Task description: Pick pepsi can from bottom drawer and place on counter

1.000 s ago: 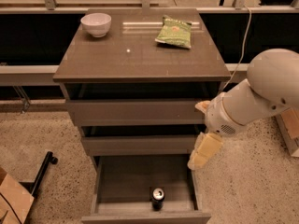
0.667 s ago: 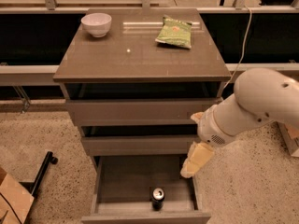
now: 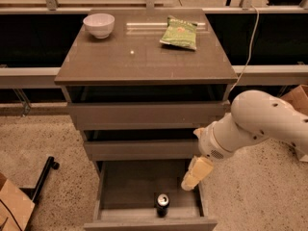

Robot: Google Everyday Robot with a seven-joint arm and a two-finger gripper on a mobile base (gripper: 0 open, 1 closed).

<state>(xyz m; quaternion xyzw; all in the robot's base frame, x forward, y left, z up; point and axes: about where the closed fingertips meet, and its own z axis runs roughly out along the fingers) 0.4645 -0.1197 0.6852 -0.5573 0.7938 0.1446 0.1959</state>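
The white arm [image 3: 255,124] reaches in from the right, bent down and leftward, its gripper [image 3: 190,180] hanging over the right edge of the open bottom drawer [image 3: 127,186]. The gripper is open; it touches nothing. The pepsi can [image 3: 162,204] stands upright by the drawer's front panel, silver top upward, apart from the gripper. A bowl [image 3: 99,24] and a snack bag [image 3: 179,32] sit on the counter [image 3: 144,59].

The pale yellow gripper [image 3: 194,175] on its white arm [image 3: 260,124] hangs over the right side of the grey-brown bottom drawer [image 3: 126,189], near the dark pepsi can [image 3: 162,204] with its shiny silver top (the glossy counter [image 3: 144,59] is grey-brown too).
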